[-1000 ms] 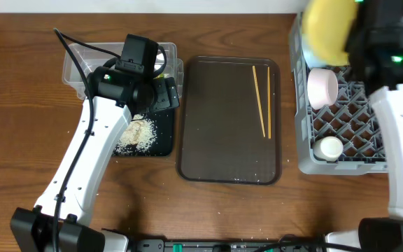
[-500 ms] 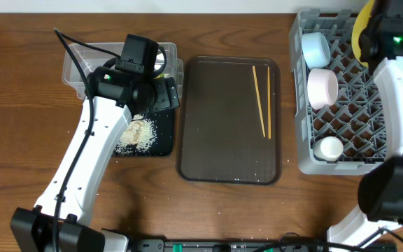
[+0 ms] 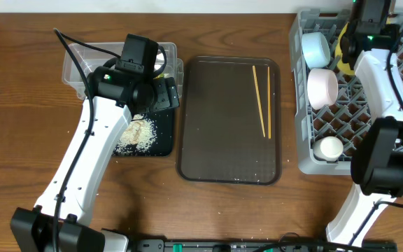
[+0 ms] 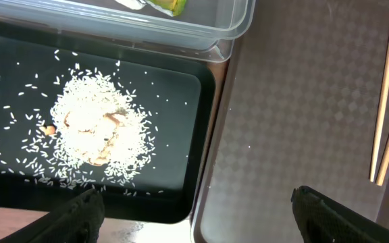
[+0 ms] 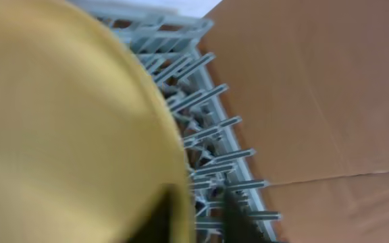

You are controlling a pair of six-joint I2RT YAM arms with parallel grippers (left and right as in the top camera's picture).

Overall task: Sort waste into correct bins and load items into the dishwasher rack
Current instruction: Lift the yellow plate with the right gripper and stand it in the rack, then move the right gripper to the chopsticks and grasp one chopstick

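Observation:
The yellow plate (image 5: 66, 135) stands on edge among the tines at the back of the grey dishwasher rack (image 3: 348, 133); from overhead only a sliver of the plate (image 3: 341, 53) shows. My right gripper (image 5: 198, 219) straddles its rim, open, with a gap on one side. A light blue bowl (image 3: 315, 47), a white bowl (image 3: 322, 87) and a small white cup (image 3: 329, 148) sit in the rack. The chopsticks (image 3: 261, 101) lie on the brown tray (image 3: 222, 140). My left gripper (image 4: 201, 223) hangs open and empty over the black tray (image 4: 201, 135) holding the rice (image 4: 96, 128). The wrapper (image 4: 162, 5) lies in the clear tub (image 4: 235, 27).
The clear tub (image 3: 79, 59) sits behind the black tray (image 3: 161, 148) at the left, both partly under my left arm. A few rice grains dot the brown tray's front edge. Bare wooden table (image 3: 19, 140) lies left and in front.
My right arm has lowered the yellow plate from high near the camera down into the back of the rack, and its jaws have parted. The left arm has not moved.

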